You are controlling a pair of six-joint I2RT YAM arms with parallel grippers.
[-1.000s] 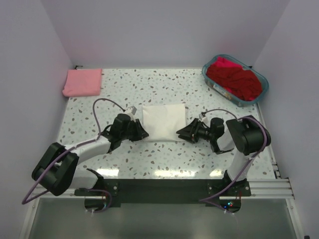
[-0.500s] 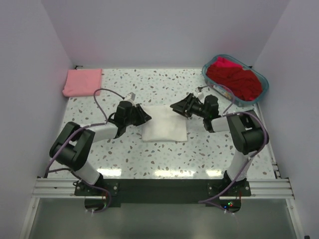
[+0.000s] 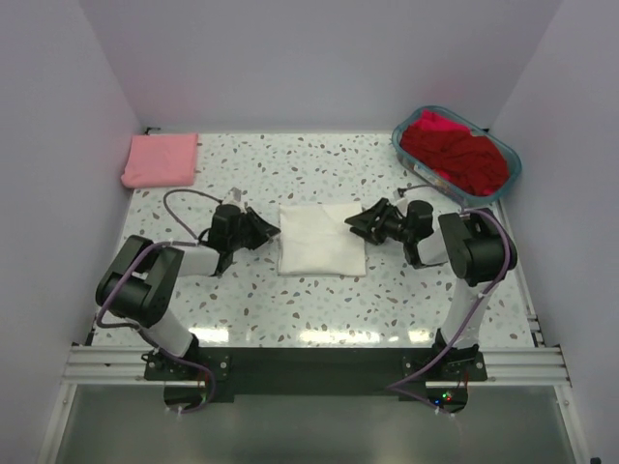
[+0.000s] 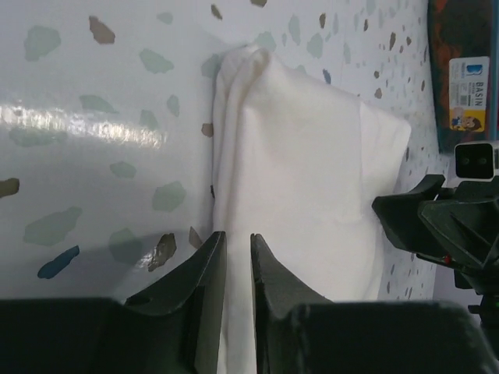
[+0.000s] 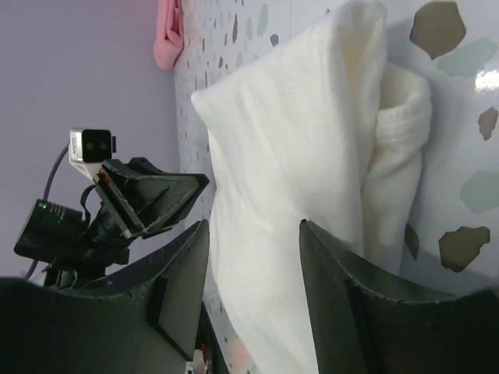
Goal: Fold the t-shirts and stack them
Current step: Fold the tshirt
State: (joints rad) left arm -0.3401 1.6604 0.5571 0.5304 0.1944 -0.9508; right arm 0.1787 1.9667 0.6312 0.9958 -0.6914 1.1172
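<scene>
Two claws are flanking the white t-shirt [image 3: 321, 239], which is lying folded at centre frame in the top view, its long axis running left-right between them. The left gripper [image 3: 271, 230] is meeting its left short edge, jaws nearly together; can't tell if cloth is pinched. The right gripper [image 3: 354, 225] is sitting at the right edge, jaws apart. Both are equally near. The pink t-shirt [image 3: 161, 159] is lying upper left, probably the stacking spot.
</scene>
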